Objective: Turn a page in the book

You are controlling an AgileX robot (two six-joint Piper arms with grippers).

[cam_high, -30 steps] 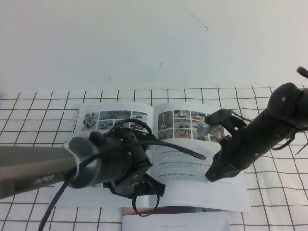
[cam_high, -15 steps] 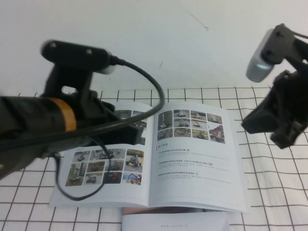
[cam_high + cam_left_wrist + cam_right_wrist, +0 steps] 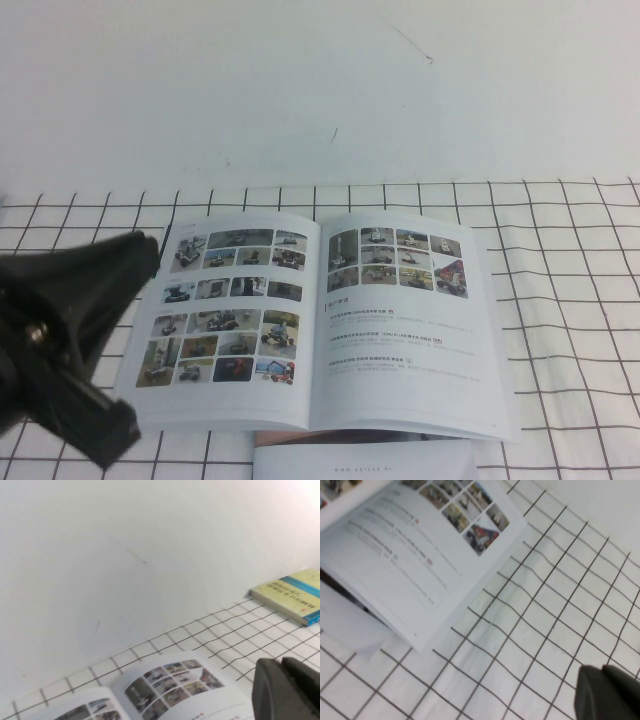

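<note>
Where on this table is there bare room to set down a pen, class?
Bare grid cloth lies right of the book, and a strip behind it reaches the wall. The near edge is crowded by a white booklet; the left tool sits front-left. The right tool hovers above the right-hand cloth.

The book is lying open and flat on the checked cloth, near the middle of the table. The page is lying as its left leaf, with the text leaf to the right of the spine. A second booklet is sticking out from under the book's near edge. The left gripper is hanging left of the book, over the cloth's near-left part. The right gripper is sitting off the book's right side, above bare cloth. Another volume is lying farther off on the cloth.
</note>
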